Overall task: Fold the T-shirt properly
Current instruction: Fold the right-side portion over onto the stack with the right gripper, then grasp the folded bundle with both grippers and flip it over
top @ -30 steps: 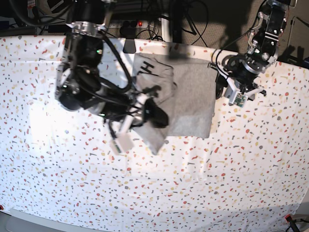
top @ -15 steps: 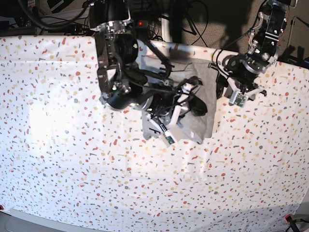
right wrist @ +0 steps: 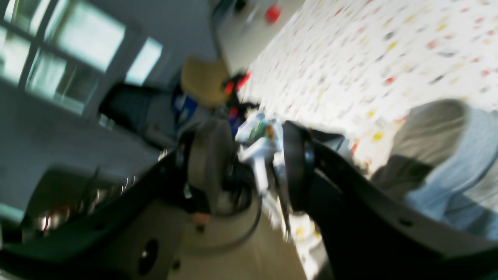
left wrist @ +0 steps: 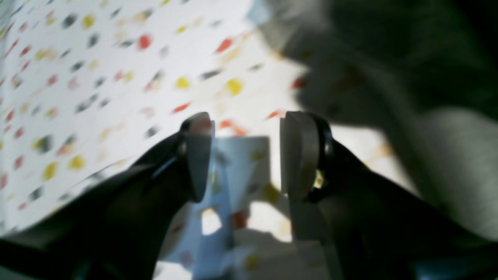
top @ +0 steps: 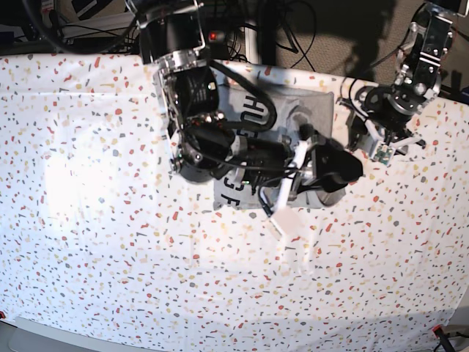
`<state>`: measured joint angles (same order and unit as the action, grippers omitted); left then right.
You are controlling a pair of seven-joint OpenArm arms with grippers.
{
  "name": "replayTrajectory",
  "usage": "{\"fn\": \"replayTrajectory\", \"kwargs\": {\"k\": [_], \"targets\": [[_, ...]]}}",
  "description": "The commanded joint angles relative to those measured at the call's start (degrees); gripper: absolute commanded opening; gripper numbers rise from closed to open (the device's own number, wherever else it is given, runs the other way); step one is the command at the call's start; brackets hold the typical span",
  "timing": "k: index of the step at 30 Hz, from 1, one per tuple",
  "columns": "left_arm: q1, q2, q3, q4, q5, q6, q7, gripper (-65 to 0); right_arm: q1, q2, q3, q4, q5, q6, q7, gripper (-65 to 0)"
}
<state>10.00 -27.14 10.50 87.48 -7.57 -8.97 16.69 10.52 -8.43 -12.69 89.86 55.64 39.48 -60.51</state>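
While my left gripper hangs parted and empty over the T-shirt point(top: 249, 117), shirt folded on the speckled desk point(top: 110, 242), my right gripper beside it, parted, empty.

Table point(top: 95, 242) under a white cloth speckled red, yellow and grey, filling nearly the whole base view. Wrinkled a little near the middle, below the shirt; otherwise flat. Bright patch of light on the left side. Far edge lined with dark cables and gear, too dim to make out.

Directly on the cloth: grey shirt point(top: 245, 110), far of centre, folded into a rough rectangle with black lettering showing on top, much of it hidden behind an arm. Same speckled cloth blurred in the left wrist view point(left wrist: 97, 70), and a grey fold of shirt point(right wrist: 439, 128) lying on it in the right wrist view.
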Motion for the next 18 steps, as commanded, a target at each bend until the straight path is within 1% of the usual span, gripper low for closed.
{"fn": "replayTrajectory", "kwargs": {"k": [1,3,6,8,10,11,14,16,18], "targets": [[-0.66,-1.73,-0.42,1.01,0.09,1.09,-1.29,-35.8,1.88,-0.57,0.0,1.03,1.4,0.52,-0.33,-38.1],[-0.66,-2.99,-0.94,1.03,0.04,2.03,-1.29,-35.8,3.45,-0.57,0.59,1.03,0.81,0.52,-2.75,-38.1],[-0.63,-3.37,-3.74,1.42,-0.83,3.21,-1.31,-35.8,5.4,-0.57,3.04,1.03,-5.05,0.52,-3.13,-38.1],[-0.61,-3.39,-6.36,2.67,-4.24,3.72,-1.31,-35.8,6.45,-0.57,5.11,1.03,-9.46,0.52,-2.99,-39.3],[-0.59,-3.37,-8.87,4.83,-8.48,3.32,-1.16,-36.4,7.28,-0.57,6.95,1.03,-12.76,0.52,-2.05,-43.9],[-0.59,-3.37,-9.77,6.19,-10.05,2.58,-0.61,-37.6,7.63,-0.48,7.63,1.03,-14.21,0.52,-1.55,-47.0],[-0.42,-3.23,-10.47,10.93,-13.09,-1.27,1.75,-40.1,8.0,2.29,8.61,1.01,-19.52,0.52,-0.22,-58.4],[0.11,-2.51,-10.47,13.9,-14.88,-3.43,2.12,-40.1,7.93,4.35,8.59,0.96,-22.45,0.52,0.24,-65.0],[1.29,-1.2,-10.45,16.74,-16.24,-4.94,2.12,-40.1,7.58,5.97,8.59,0.92,-23.76,0.52,1.44,-65.0]]}}
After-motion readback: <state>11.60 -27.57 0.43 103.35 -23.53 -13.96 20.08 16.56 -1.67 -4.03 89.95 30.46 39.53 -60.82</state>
